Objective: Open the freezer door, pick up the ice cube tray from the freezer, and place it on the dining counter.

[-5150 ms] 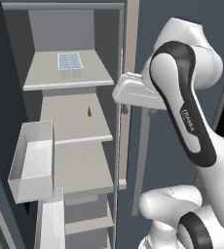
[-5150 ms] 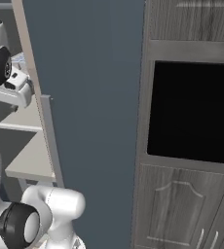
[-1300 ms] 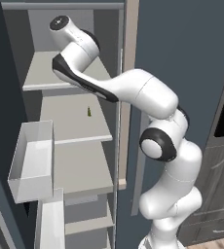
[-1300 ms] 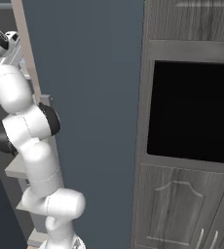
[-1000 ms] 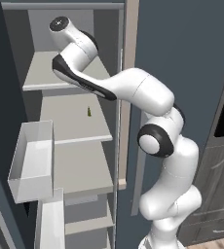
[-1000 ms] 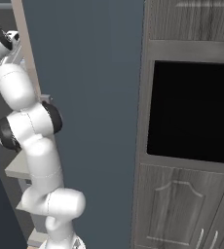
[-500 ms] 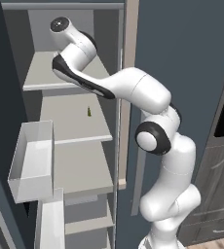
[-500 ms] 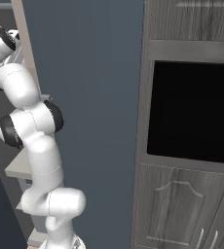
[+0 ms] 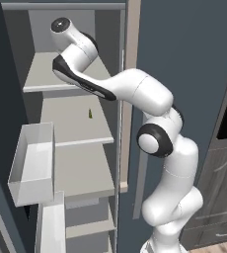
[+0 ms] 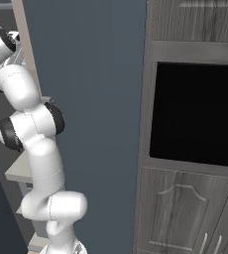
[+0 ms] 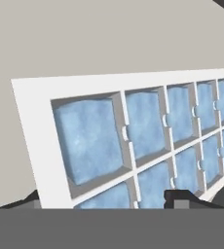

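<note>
We reach into the open freezer (image 9: 76, 148), hand over its upper shelf (image 9: 41, 81), ice cube tray (image 11: 133, 141) lying there right under the gripper (image 11: 109, 202), one fingertip (image 11: 182, 198) over its cells, grasp impossible to tell.

grey freezer shelf (image 11: 84, 44), ice cube tray (image 11: 148, 141)

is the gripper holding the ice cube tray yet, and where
Cannot be told. The gripper sits right over the ice cube tray, one finger at its long edge; no closed hold shows.
</note>
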Robot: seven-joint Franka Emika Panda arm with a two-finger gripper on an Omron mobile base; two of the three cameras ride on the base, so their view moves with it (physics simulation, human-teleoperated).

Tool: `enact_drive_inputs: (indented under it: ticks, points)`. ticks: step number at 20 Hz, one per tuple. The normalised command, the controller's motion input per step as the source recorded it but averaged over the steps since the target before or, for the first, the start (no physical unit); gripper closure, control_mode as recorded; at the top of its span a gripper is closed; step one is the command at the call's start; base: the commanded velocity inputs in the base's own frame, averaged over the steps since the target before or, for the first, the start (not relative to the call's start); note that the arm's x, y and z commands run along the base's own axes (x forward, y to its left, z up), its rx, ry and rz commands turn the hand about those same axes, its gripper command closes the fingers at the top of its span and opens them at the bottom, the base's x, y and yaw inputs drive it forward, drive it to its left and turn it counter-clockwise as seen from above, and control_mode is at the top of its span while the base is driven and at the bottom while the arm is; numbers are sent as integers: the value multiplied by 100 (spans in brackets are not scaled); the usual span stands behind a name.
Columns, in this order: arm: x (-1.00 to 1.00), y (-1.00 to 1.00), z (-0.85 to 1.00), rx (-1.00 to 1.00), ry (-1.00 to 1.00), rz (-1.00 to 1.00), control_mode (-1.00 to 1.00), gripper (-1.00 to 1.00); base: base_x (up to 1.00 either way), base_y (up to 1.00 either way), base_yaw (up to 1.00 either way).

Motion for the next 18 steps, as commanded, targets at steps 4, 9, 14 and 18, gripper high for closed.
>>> enact_drive_inputs:
  ticks: [4,9,14,18]
  points:
    - [0,1,-4,0,0,0,-100,100,0,0,0]
    - [-18,5,0,0,0,0,-100,100,0,0,0]
    - [-55,6,0,0,0,0,-100,100,0,0,0]
    - [-73,3,2,0,-1,0,-100,100,0,0,0]
